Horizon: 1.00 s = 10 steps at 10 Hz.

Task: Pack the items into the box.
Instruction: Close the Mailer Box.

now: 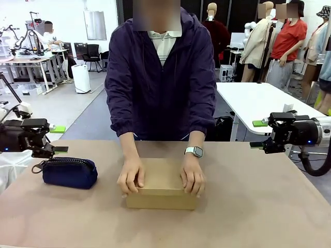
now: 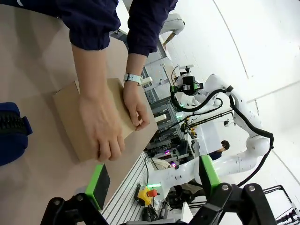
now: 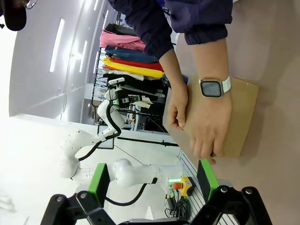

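Hanging at the left edge of the front view, the left gripper (image 1: 56,139) has its green pads spread wide and pinches nothing; at the right edge of the same frame the right gripper (image 1: 258,135) is likewise spread and empty. Both sit well apart from anything on the table (image 1: 269,206).

In the lower centre of the front view lies the box (image 1: 161,192), closed, with the person's left hand (image 1: 193,175) and right hand (image 1: 131,176) pressed on its lid. A wristwatch (image 1: 194,151) sits just above the hand on the picture's right. The left wrist view shows the same box at centre left under both hands, and the right wrist view shows it at centre right. A navy zip pouch (image 1: 70,172) lies at the left of the front view, just below the left gripper.

The knife and stapler cannot be seen; they may already be inside the box, but that cannot be told.

The main risk, as I judge it, is an arm moving toward the centre while the hands cover the lid: a gripper could strike fingers or shove the box. The left gripper could also catch the pouch, which is not a thing to pack.
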### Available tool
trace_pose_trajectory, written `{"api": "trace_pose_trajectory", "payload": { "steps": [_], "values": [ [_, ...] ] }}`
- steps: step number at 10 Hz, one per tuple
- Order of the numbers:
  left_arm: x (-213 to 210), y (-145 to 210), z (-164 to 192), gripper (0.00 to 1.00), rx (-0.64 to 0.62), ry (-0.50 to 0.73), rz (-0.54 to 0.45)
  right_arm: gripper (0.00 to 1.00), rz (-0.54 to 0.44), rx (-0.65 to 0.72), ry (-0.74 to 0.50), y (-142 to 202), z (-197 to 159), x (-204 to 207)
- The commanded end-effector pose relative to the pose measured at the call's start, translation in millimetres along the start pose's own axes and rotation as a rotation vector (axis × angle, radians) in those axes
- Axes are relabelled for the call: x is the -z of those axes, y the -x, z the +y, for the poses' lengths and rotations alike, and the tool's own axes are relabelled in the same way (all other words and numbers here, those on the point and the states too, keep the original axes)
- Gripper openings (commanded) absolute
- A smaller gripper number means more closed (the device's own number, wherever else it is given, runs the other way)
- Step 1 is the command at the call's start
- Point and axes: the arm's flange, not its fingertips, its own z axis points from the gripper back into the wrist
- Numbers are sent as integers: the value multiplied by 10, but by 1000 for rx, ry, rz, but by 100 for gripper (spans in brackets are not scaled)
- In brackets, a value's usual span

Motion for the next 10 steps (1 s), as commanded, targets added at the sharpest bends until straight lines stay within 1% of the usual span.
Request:
{"api": "trace_pose_trajectory", "payload": {
  "steps": [1, 10],
  "values": [
    [23, 30, -16, 100, 16, 2, -14, 100, 5, -8, -7, -12, 42, -13],
    [23, 30, -16, 100, 16, 2, -14, 100, 5, -8, -7, -12, 42, -13]
  ]
}}
